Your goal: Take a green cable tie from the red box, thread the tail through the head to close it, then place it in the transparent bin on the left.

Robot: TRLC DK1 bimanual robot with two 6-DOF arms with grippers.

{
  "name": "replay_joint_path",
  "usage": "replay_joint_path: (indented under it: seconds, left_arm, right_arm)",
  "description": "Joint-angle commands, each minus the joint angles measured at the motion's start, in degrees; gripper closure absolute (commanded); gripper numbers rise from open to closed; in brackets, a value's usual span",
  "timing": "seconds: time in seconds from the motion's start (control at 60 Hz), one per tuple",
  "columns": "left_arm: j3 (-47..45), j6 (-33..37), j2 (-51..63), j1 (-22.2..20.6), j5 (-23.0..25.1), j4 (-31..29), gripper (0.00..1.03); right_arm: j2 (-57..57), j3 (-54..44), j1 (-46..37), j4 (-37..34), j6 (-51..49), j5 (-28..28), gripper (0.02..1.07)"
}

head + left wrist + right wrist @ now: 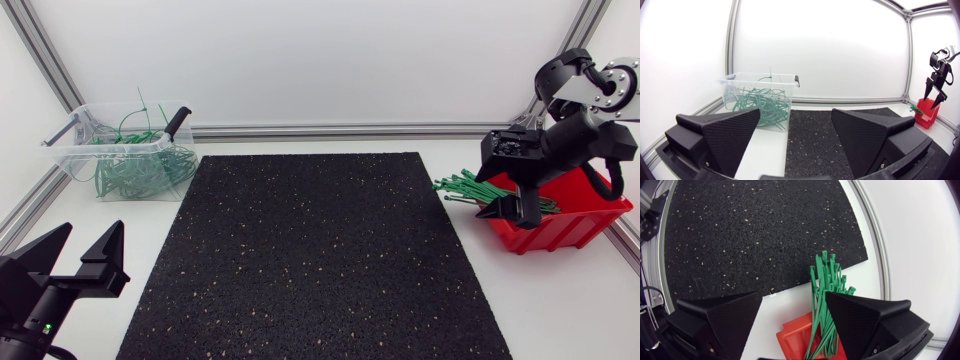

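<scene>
White table (570,310), its middle covered by a black speckled mat (310,260). At the far left corner, the transparent bin (70,158) holds a tangle of looped green ties (140,172). At the right edge stands the red box (565,228). Its green cable ties (462,186) lie bundled, long axis across the box rim, heads overhanging toward the mat. The right tool (510,212) hangs over this bundle, fingers wide apart, gripping nothing. The left tool (93,228), at the near left corner, is likewise wide open and empty.
</scene>
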Motion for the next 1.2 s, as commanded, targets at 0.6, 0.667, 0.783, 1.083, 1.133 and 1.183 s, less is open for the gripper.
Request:
replay_joint_path:
  seconds: [0.6,0.667,0.783,1.083,1.133,1.183]
  left_arm:
    - [-2.31,-0.84,-0.41,0.14,-0.26,-0.82,0.04]
    - [-2.31,-0.84,-0.41,0.14,-0.26,-0.82,0.04]
    - [-2.31,-0.84,-0.41,0.05,-0.26,-0.82,0.04]
    - [-2.31,-0.84,-0.41,-0.03,-0.26,-0.82,0.04]
    - [-2.31,-0.84,-0.41,-0.03,-0.26,-0.82,0.04]
    - [-2.31,-0.84,-0.41,-0.12,-0.26,-0.82,0.04]
  right_arm:
    - [10.81,0.12,2.26,6.8,-5.92,0.44,0.39]
    - [10.55,-0.32,1.73,5.84,-6.09,0.53,0.41]
    - [9.4,-1.99,0.76,3.9,-8.03,1.23,0.45]
    - [5.36,-5.42,-0.47,3.9,-10.22,1.84,0.45]
    - [5.27,-4.98,-0.56,3.99,-10.05,1.84,0.45]
    - [4.92,-4.72,-0.47,3.99,-9.96,1.76,0.45]
